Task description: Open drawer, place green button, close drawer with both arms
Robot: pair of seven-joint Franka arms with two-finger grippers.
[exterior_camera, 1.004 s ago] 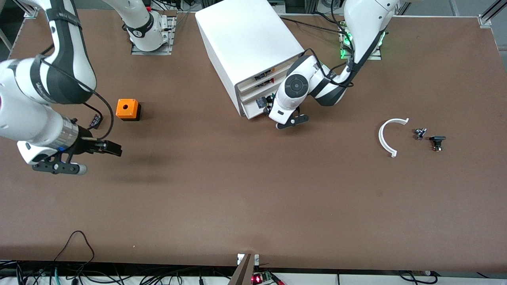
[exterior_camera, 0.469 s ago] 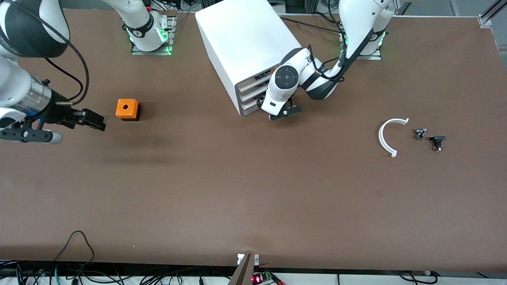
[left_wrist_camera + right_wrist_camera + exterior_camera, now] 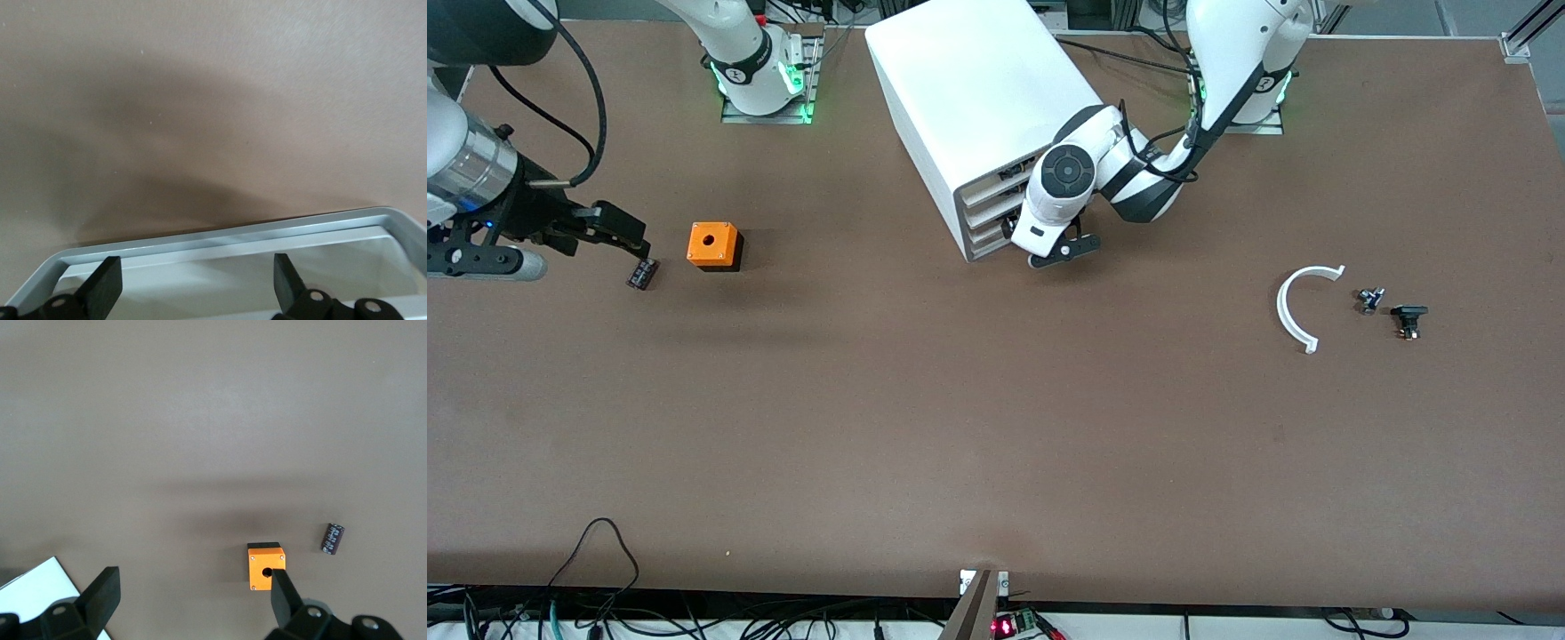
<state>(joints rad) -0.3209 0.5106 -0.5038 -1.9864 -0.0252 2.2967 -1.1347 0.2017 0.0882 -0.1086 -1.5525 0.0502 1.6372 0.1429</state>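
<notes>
The brown table (image 3: 996,427) carried everything. The left arm (image 3: 1227,62) folded down to the front of the white cabinet (image 3: 978,89), and the right arm (image 3: 463,169) waited well apart, over the right arm's end of the table.

In the front view the drawer (image 3: 989,242), the lowest of three, lay almost level with the two above it, so I judged it shut or very nearly so. The left gripper (image 3: 193,280) sat right at that drawer's front. Its fingers (image 3: 103,290) were spread apart and held nothing. In the left wrist view the drawer's pale rim ran crosswise between them, its long axis along the cabinet front. Any last push would therefore go straight inward toward the cabinet, and the left arm was far the nearer one to give it.

The right gripper (image 3: 630,238) hovered over bare table beside the orange box (image 3: 713,246). Its fingers (image 3: 100,590) were also parted and empty.

A curved white strip (image 3: 1296,307) lay toward the left arm's end of the table, with two small dark parts (image 3: 1392,307) just beside it. A small dark cylinder (image 3: 640,273) lay near the orange box.

The button showed in no view. Nothing green-capped lay on the table, so it was probably inside the drawer, though I could not confirm that.
</notes>
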